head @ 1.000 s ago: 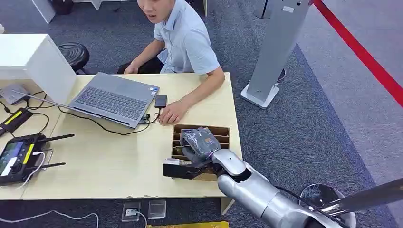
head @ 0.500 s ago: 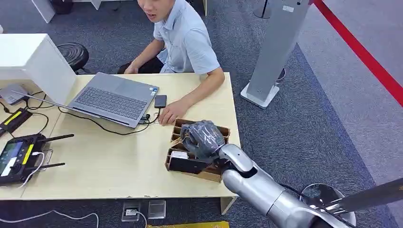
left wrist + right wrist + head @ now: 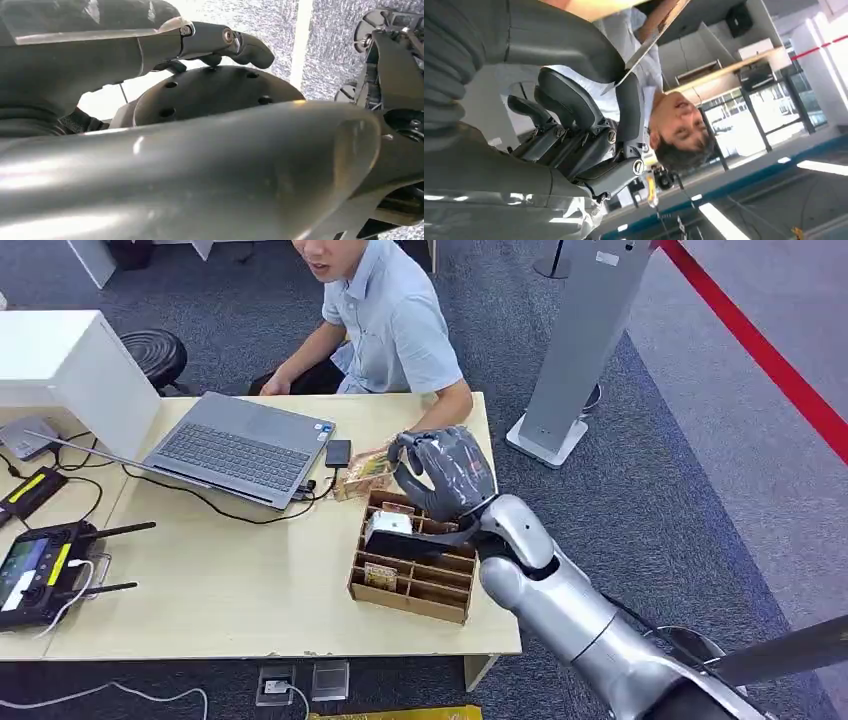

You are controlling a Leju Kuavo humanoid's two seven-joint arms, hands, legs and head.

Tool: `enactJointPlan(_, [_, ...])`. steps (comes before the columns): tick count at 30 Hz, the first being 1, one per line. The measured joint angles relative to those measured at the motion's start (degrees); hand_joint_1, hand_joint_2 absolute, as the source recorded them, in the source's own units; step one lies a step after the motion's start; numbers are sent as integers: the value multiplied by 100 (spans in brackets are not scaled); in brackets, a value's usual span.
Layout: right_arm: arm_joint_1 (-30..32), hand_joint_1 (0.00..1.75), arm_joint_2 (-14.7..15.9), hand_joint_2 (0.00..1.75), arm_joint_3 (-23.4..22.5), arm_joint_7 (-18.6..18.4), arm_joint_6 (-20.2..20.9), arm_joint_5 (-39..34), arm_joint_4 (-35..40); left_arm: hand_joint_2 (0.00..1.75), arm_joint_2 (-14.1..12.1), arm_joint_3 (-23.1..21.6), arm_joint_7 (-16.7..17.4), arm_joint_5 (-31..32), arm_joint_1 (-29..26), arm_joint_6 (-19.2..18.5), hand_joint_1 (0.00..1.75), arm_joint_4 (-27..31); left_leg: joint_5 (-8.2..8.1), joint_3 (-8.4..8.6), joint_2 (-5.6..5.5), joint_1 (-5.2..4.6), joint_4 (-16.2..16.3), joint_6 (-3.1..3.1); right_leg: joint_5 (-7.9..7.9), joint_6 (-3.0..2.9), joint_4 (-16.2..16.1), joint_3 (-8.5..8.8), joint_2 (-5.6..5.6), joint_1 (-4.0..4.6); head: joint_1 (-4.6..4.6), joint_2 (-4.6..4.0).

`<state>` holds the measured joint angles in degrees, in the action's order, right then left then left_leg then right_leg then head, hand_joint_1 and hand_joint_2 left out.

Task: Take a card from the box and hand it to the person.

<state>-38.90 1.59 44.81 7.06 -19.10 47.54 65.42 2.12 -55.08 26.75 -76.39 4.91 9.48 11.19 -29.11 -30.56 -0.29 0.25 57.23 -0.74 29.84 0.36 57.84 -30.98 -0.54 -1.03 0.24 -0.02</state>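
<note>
While the light wooden table (image 3: 240, 580) takes up a large part of the head view, I list it first: it runs under and well off to the left of my right hand (image 3: 445, 475), and its right edge falls just below that hand's wrist.

Person in a pale blue shirt (image 3: 395, 325): seated beyond the hand, across the table; their forearm (image 3: 440, 415) comes down towards it.

Open grey laptop (image 3: 240, 445): left of the hand, well apart, with dark cables trailing nearer.

Brown cardboard box with slotted compartments (image 3: 410, 580): directly beneath and behind the hand, a few cards standing in its slots.

Right hand: raised above the far end of the box, fingers drawn together; the wrist view shows a thin flat edge caught between thumb and a dark finger, so I judge it clamped on the card.

Left hand (image 3: 150, 50): open.

Small patterned card (image 3: 362, 475), tan from the wrist camera (image 3: 651, 37): jutting out past the fingertips to the left, by the person's side of the table.

Handling, my judgement: very light, thin, stiff enough to hold flat but easily bent, and slick, so a pinch on one short end leaves the free end for the person.

Room: open air above the table to the left; box walls below and the table's right edge nearby are what I would watch.
</note>
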Motion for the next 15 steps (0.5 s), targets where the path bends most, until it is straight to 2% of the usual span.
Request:
enactJointPlan(2, [-91, 175, -101, 175, -13, -75, -31, 111, -107, 0, -11, -4, 26, 4, 0, -57, 0, 0, 0, -2, 0, 0, 0, 0, 0, 0, 0, -1, 0, 0, -2, 0])
enactJointPlan(5, [-323, 175, -380, 175, -17, -378, -22, 190, -541, 0, -13, -11, 96, 11, 2, -142, 0, -13, 0, -6, -1, 0, 0, 0, 0, 0, 2, -4, 0, 0, -9, 0])
enactJointPlan(12, [-780, 175, -882, 175, -13, -749, 37, 260, -1626, 0, -13, -78, 262, 109, 44, -175, 0, -13, 0, -11, -2, 0, 0, 0, 0, 0, 2, -7, -2, 0, 2, 0])
enactJointPlan(15, [-936, 175, -1036, 175, -11, -1087, 111, 312, -2012, 0, -20, -87, 323, 127, 53, -203, 0, -13, 0, -15, -3, 0, 0, 0, 0, 0, 2, -12, -2, 0, 2, 0])
